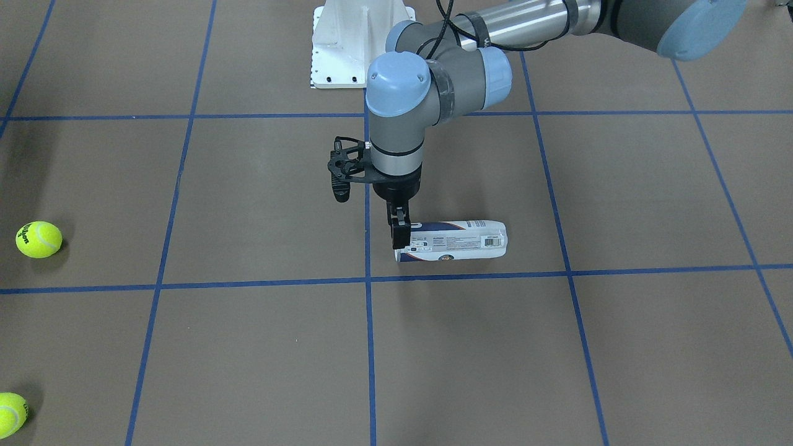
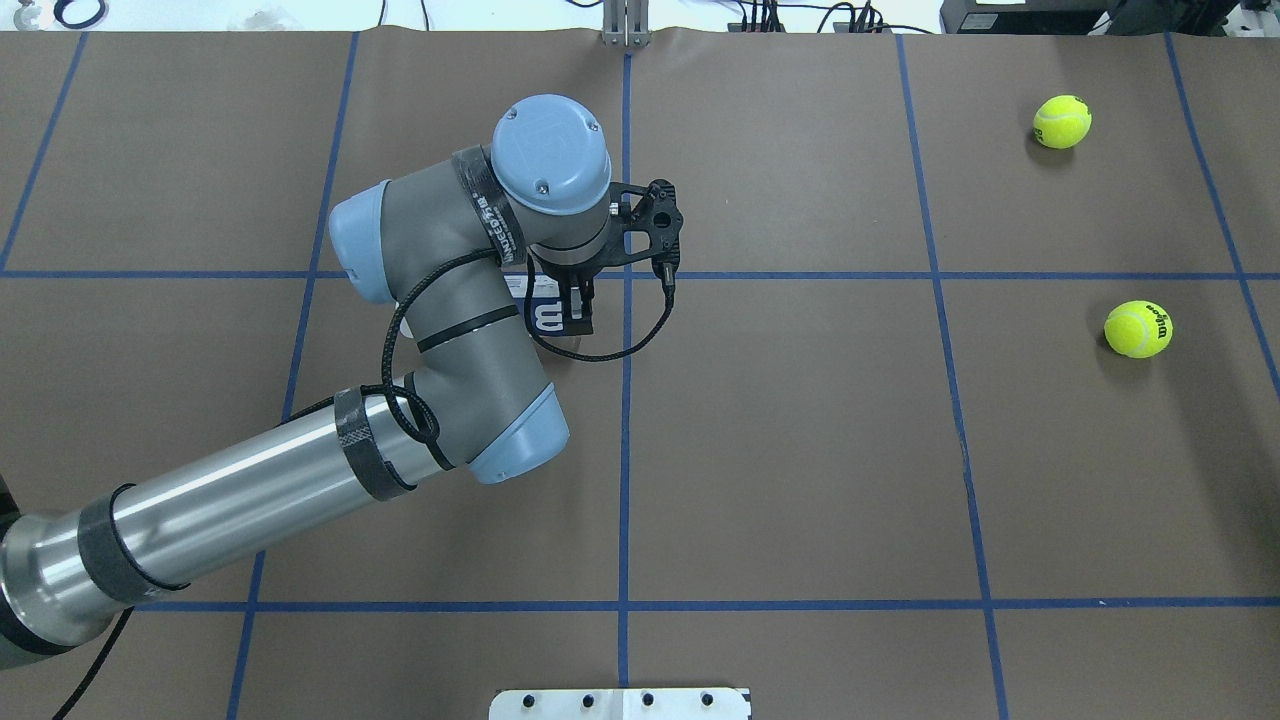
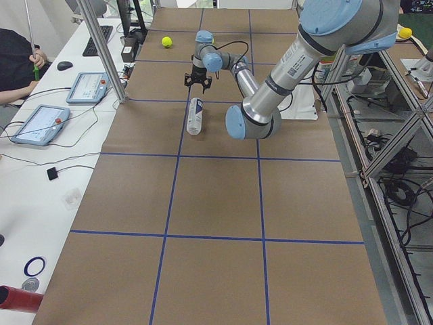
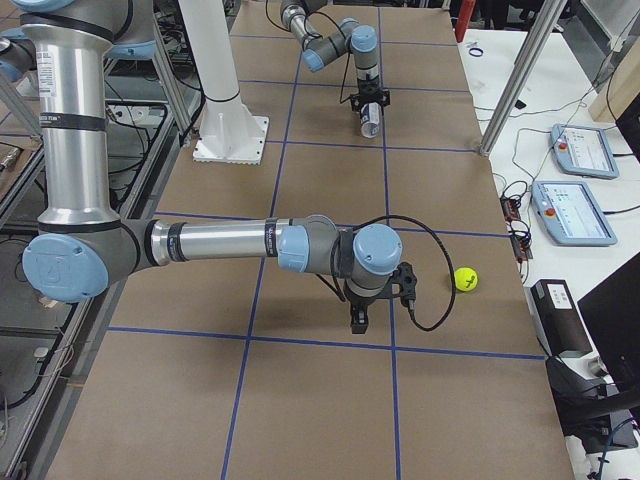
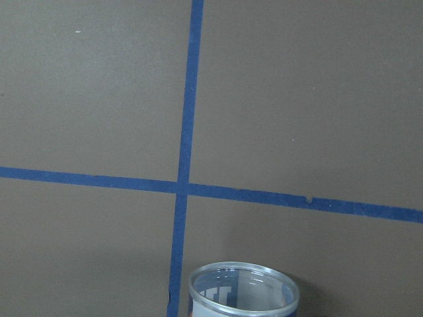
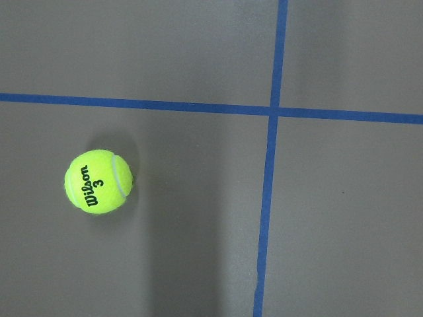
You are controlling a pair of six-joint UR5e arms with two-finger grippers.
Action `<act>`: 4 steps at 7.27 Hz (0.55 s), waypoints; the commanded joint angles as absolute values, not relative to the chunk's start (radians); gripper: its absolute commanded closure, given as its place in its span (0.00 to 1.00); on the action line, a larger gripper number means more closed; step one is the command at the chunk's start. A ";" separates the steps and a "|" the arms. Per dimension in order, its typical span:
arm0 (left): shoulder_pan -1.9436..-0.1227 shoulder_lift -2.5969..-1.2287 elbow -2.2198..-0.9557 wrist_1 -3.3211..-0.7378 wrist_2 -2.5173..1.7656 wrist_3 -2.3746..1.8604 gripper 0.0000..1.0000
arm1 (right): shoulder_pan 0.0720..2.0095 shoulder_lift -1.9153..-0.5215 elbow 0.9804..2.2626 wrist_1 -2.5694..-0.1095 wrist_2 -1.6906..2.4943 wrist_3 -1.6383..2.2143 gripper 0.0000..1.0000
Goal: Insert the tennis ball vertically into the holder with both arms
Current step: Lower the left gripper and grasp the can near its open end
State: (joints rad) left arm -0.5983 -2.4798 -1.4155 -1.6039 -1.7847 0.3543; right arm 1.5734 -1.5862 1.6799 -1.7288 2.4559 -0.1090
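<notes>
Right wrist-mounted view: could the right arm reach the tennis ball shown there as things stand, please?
Probably yes: the tennis ball lies alone on the table, with nothing beside or over it in that view, and the right end effector hangs above the table nearby.

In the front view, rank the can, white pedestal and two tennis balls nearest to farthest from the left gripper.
1. Can, lying right at the left gripper.
2. White pedestal, behind it by the robot's base.
3. Upper ball and lower ball, far on the robot's right; too close to call.
</notes>
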 commanded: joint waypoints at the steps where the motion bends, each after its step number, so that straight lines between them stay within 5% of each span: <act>1: -0.597 -2.477 -1.356 -1.672 -1.782 0.357 0.02 | 1.574 -1.586 1.680 -1.729 2.456 -0.109 0.00; 4: -0.595 -2.464 -1.355 -1.680 -1.782 0.353 0.02 | 1.574 -1.588 1.678 -1.729 2.456 -0.110 0.00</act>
